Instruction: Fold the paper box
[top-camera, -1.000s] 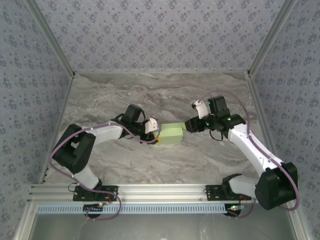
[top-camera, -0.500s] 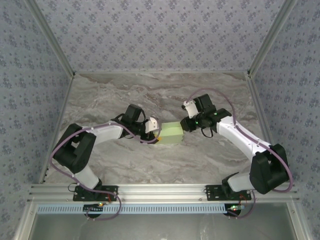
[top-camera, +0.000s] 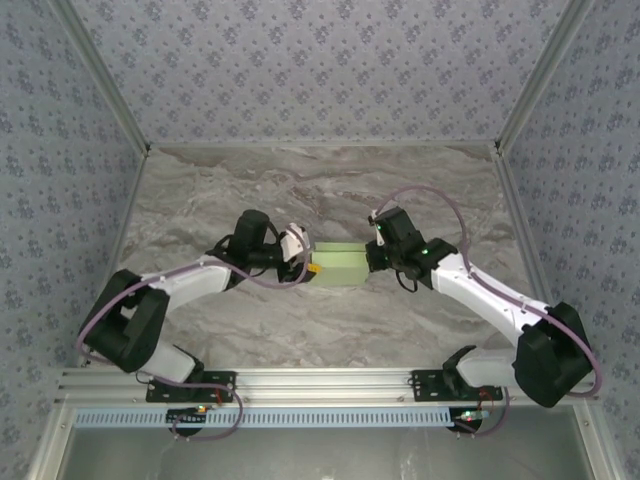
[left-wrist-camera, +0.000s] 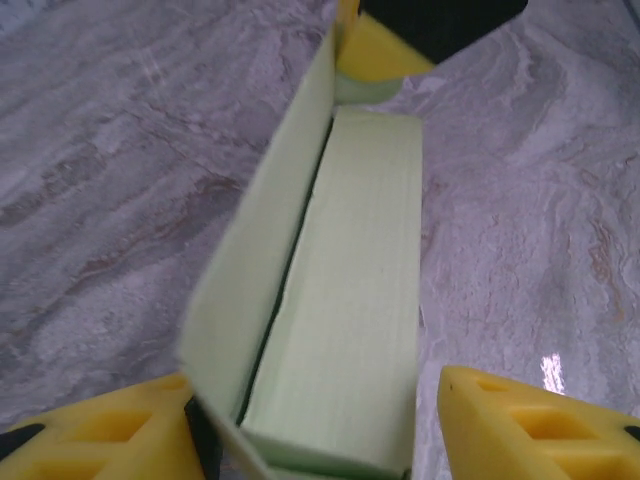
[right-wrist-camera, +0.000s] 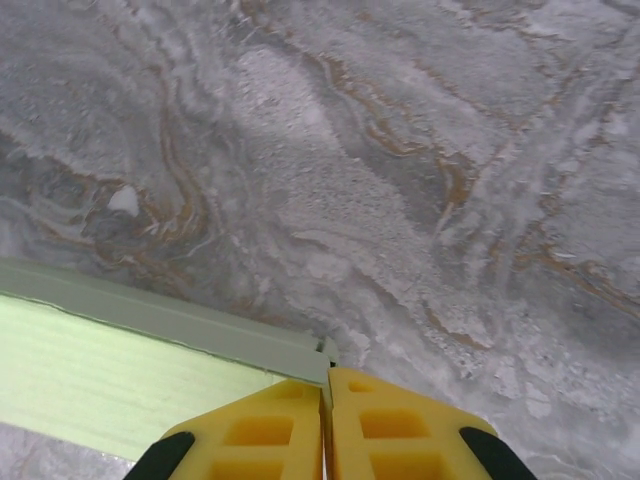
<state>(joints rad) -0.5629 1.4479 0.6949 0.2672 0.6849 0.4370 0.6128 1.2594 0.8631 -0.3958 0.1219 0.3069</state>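
Note:
The paper box (top-camera: 340, 266) is a pale green shallow box lying on the marble table between my two grippers. In the left wrist view the paper box (left-wrist-camera: 350, 280) runs lengthwise away from me, with a long side flap raised along its left edge. My left gripper (top-camera: 308, 264) is open around the near end (left-wrist-camera: 320, 440); its left finger rests by the flap and its right finger stands clear. My right gripper (top-camera: 371, 255) is at the far end, its fingers shut (right-wrist-camera: 327, 385) on a thin card edge at the corner of the box (right-wrist-camera: 120, 380).
The marble tabletop (top-camera: 320, 190) lies bare around the box. Patterned walls enclose it at the back and both sides. The aluminium rail (top-camera: 320, 382) carrying both arm bases runs along the near edge.
My right gripper has moved down at the box's end and shut on its card edge. My left gripper has opened wider and its arm has drawn slightly left.

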